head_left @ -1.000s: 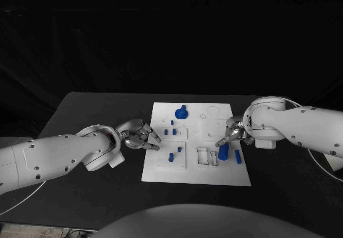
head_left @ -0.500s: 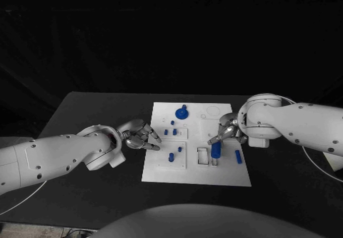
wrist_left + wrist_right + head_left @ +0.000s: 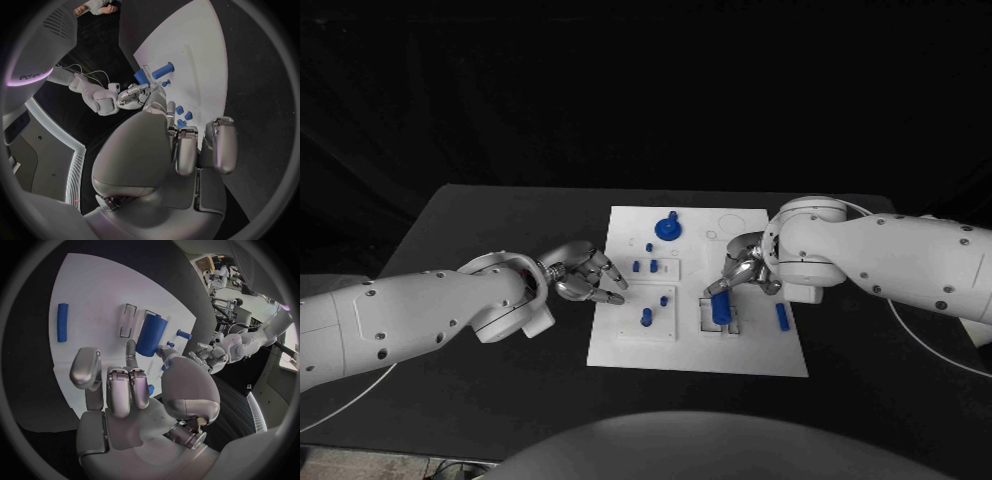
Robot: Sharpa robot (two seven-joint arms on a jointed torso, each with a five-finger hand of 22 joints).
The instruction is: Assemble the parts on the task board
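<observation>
Right hand (image 3: 740, 270) grips a blue cylinder part (image 3: 720, 307) at its upper end, fingers (image 3: 129, 356) closed round it; the part hangs at centre frame over the pair of narrow rectangular slots (image 3: 723, 318), probably held so for seating in one. A second, slimmer blue bar (image 3: 782, 316) lies loose to the right of the slots, near the right edge of the task board (image 3: 697, 355). Left hand (image 3: 584, 277) sits at the board's left edge, fingers curled in, holding nothing, likely steadying or waiting. Small blue pegs (image 3: 645, 266) and a round blue knob (image 3: 666, 229) occupy the upper left; the lower strip of the board is bare, so room to retreat downward.
</observation>
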